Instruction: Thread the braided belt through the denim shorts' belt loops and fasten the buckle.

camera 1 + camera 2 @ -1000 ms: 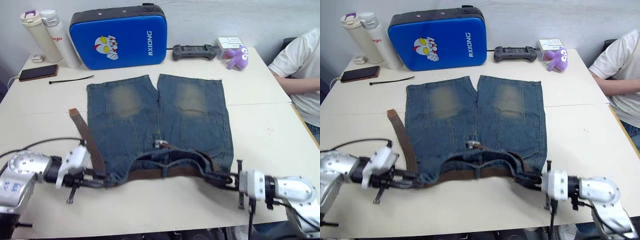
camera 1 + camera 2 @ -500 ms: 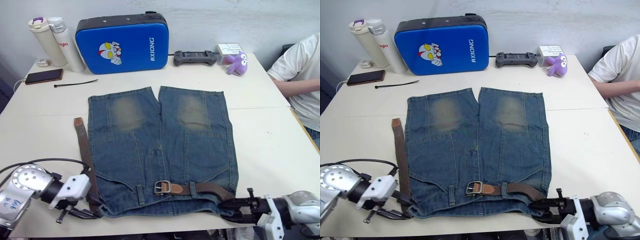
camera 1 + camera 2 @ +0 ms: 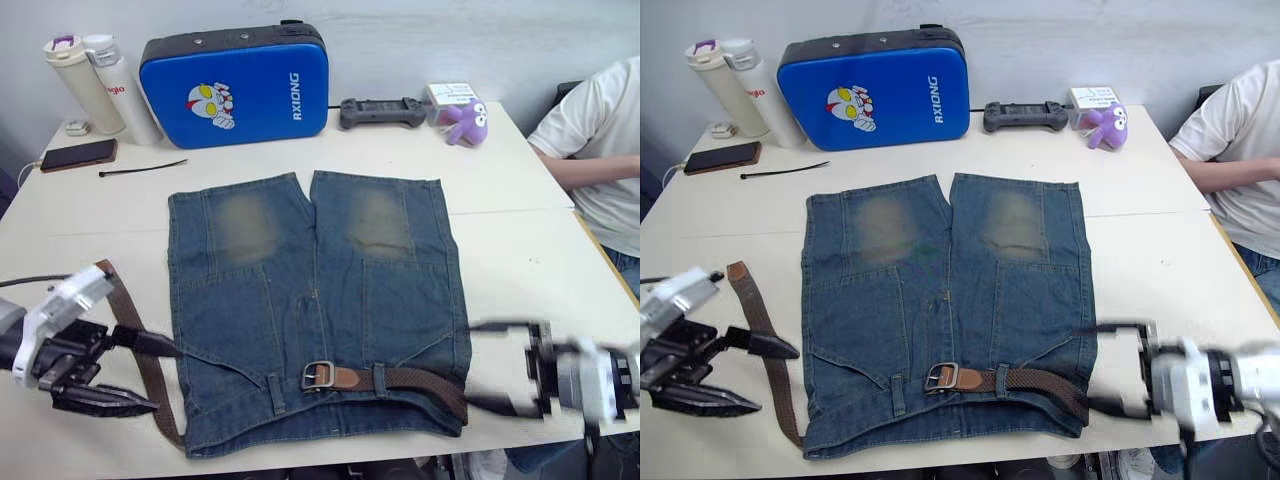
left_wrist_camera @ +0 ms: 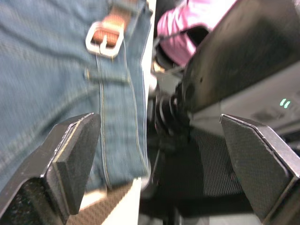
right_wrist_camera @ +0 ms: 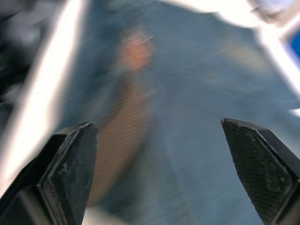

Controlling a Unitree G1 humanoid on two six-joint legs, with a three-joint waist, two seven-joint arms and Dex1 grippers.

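One pair of denim shorts (image 3: 315,310), one brown belt (image 3: 400,380) with one buckle (image 3: 317,375), two bottles (image 3: 95,75), one blue case (image 3: 235,80), one phone (image 3: 75,154), one cable tie (image 3: 142,167), one game controller (image 3: 380,111), one purple toy (image 3: 462,122), one box (image 3: 448,92), two grippers (image 3: 115,370).

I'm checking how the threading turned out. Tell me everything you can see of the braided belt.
The braided belt is a brown woven strap lying along the waistband of the denim shorts, passing under a belt loop. Its silver buckle sits near the waistband's middle, on a smooth tan end piece. The free tail emerges at the shorts' left edge and lies on the table, beside the open left end effector, which does not grip it.
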